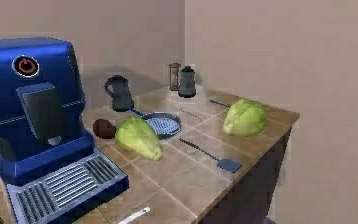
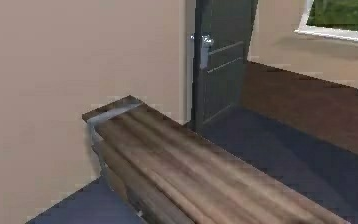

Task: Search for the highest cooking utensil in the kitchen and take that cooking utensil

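**Blue coffee machine (image 1: pixel 37 110) hogging the front of the tabletop (image 1: pixel 187 185)**

It's the closest thing in the forward view, so I'll place everything off it. The spatula (image 1: pixel 209 155) lies flat on the tiles to the right of the coffee machine, dark blade end farthest from it. Between the two sits a green lettuce (image 1: pixel 139 137). A second lettuce (image 1: pixel 245 117) is farther right of the machine, past the spatula. Behind and right of the machine there's a round strainer-looking pan (image 1: pixel 163 124), a small brown lump (image 1: pixel 104 127), a dark jug (image 1: pixel 119 93) and a dark grinder (image 1: pixel 187 81) by the wall. Can't tell what the gripper's doing. The arm side view has a wooden tabletop (image 2: pixel 187 165) and a dark door (image 2: pixel 222 60).
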You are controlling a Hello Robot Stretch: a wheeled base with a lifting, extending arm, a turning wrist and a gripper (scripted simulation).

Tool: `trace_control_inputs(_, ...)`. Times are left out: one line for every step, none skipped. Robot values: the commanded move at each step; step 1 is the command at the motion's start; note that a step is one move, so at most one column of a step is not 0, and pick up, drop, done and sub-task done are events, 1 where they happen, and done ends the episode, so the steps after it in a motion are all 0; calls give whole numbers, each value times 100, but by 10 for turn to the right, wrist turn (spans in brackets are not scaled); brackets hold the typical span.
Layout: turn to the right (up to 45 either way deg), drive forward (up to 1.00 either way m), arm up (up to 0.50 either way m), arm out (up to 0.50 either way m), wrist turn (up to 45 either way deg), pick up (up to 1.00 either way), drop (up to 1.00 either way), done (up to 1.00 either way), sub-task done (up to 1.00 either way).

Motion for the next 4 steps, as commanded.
trace_control_inputs(-450,0,0,0,0,0,0,0,0)
trace_control_inputs(-450,0,0,0,0,0,0,0,0)
trace_control_inputs(0,0,50,0,0,0,0,0,0)
trace_control_inputs(0,0,38,0,0,0,0,0,0)
